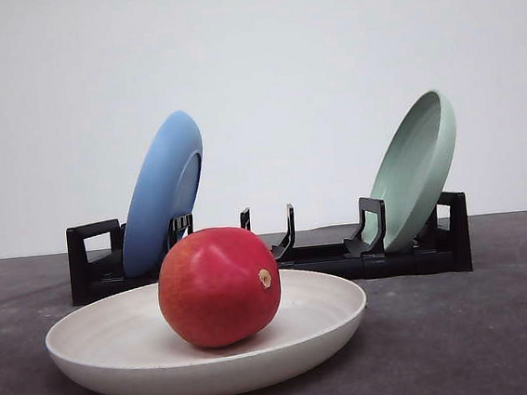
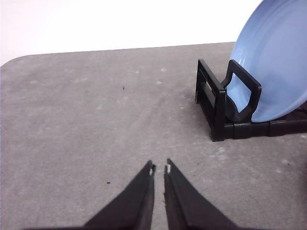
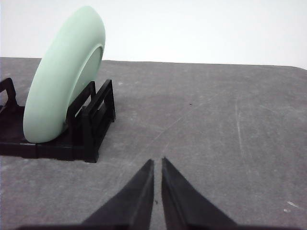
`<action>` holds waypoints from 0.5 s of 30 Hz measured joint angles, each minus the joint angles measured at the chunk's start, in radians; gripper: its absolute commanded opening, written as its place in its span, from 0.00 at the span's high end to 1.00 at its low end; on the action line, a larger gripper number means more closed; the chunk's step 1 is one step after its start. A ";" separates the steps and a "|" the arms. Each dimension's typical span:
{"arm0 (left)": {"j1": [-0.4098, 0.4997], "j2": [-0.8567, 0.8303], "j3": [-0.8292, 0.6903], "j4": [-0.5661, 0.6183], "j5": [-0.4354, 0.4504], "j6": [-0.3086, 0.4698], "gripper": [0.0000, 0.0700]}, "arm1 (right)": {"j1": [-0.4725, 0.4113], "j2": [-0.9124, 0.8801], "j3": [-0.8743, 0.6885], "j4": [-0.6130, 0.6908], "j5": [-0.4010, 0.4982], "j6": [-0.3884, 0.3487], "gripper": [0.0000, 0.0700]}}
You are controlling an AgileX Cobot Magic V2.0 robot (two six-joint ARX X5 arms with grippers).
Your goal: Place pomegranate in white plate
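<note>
The task looks complete. Going left to right in the front view: the blue plate (image 1: 163, 190) leans in the black rack (image 1: 269, 253); ahead of it the pomegranate (image 1: 219, 286) sits inside the white plate (image 1: 101, 348) on the desk (image 1: 482, 335), slightly right of the plate's centre; the pale green plate (image 1: 417, 169) leans at the rack's other end.

The fruit is near round, a little wider than tall, its tan stem spot facing the camera and slightly rightward.

The left end effector (image 2: 159, 168) and right end effector (image 3: 158, 162) are both clenched with nothing between the tips, over bare desk.
</note>
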 measured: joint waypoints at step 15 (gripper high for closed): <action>0.000 0.000 0.000 0.000 0.000 0.000 0.97 | 0.000 0.000 0.000 0.000 0.000 0.000 0.97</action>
